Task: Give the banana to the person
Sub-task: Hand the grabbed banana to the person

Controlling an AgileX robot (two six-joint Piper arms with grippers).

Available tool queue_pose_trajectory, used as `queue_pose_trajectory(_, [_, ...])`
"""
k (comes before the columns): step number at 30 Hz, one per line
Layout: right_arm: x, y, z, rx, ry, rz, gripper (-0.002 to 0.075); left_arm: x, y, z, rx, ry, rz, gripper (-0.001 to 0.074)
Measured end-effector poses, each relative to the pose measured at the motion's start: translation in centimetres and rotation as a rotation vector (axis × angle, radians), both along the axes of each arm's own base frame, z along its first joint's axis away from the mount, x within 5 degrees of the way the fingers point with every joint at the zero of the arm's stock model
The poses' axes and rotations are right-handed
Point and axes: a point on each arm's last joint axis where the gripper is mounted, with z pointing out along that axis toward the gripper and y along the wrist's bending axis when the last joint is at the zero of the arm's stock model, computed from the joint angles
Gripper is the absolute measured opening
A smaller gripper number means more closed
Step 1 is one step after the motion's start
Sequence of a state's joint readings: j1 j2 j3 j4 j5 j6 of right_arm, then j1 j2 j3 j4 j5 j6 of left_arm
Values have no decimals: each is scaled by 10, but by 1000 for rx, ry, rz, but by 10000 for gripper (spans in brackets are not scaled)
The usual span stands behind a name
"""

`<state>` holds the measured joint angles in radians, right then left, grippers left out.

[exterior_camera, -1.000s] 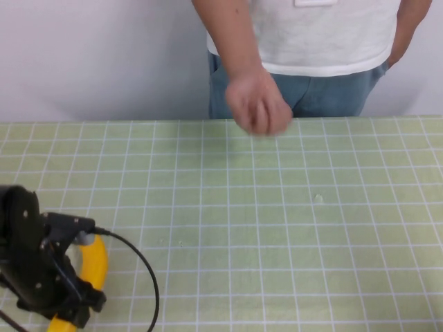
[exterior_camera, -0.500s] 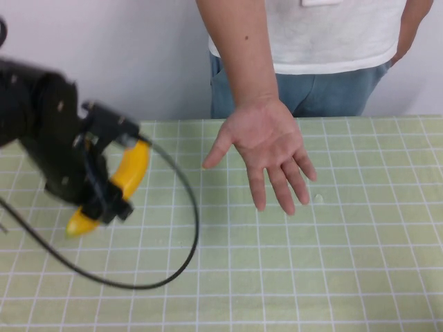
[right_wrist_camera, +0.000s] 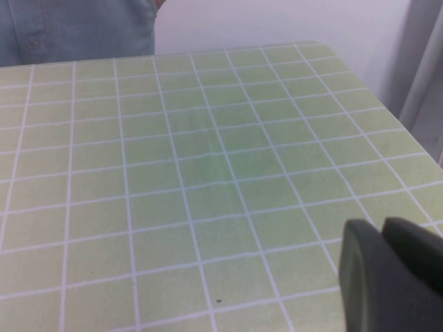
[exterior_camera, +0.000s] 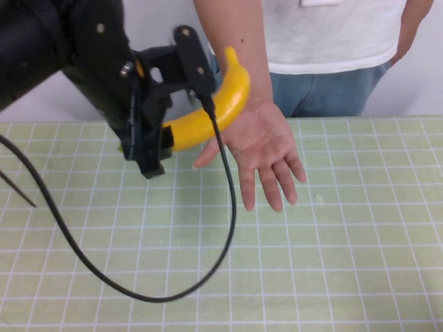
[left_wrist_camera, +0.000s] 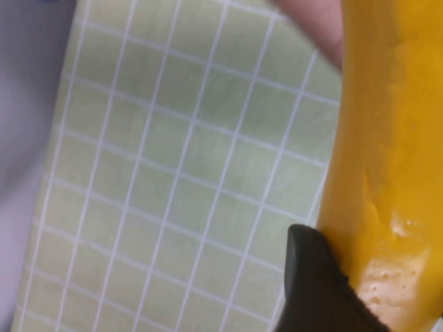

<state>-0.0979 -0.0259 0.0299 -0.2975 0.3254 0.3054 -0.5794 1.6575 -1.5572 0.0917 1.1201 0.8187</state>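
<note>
My left gripper (exterior_camera: 181,93) is raised at the far left of the table and shut on the yellow banana (exterior_camera: 211,111). The banana's stem end points up and sits just above the wrist of the person's open hand (exterior_camera: 266,149), which is held palm up over the table. The person (exterior_camera: 325,41) stands behind the far edge in a white T-shirt and blue jeans. In the left wrist view the banana (left_wrist_camera: 387,138) fills one side, pressed against a black finger (left_wrist_camera: 311,283). My right gripper (right_wrist_camera: 391,277) shows only in its wrist view, shut and empty above the table.
The green gridded mat (exterior_camera: 311,263) covers the table. A black cable (exterior_camera: 208,270) loops down from my left arm over the mat's middle. A pale wall stands behind the person. The table's right edge (right_wrist_camera: 408,138) is near my right gripper.
My left arm has lifted the banana from the near left of the table, up and to the right, to the person's hand. The person's hand opened and reached out over the table.
</note>
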Motion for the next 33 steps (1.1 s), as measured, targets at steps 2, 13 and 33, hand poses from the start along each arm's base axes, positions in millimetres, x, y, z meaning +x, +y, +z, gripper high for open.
queue_pose_trajectory(2, [0,0,0,0,0,0,-9,-1,-7,-4,9,6,-32,292])
queue_pose_trajectory(13, [0,0,0,0,0,0,-9,2,-43,-46,71,94,-113,290])
queue_pose_trajectory(33, [0,0,0,0,0,0,-9,12,-52,-32,-26,73,52,544])
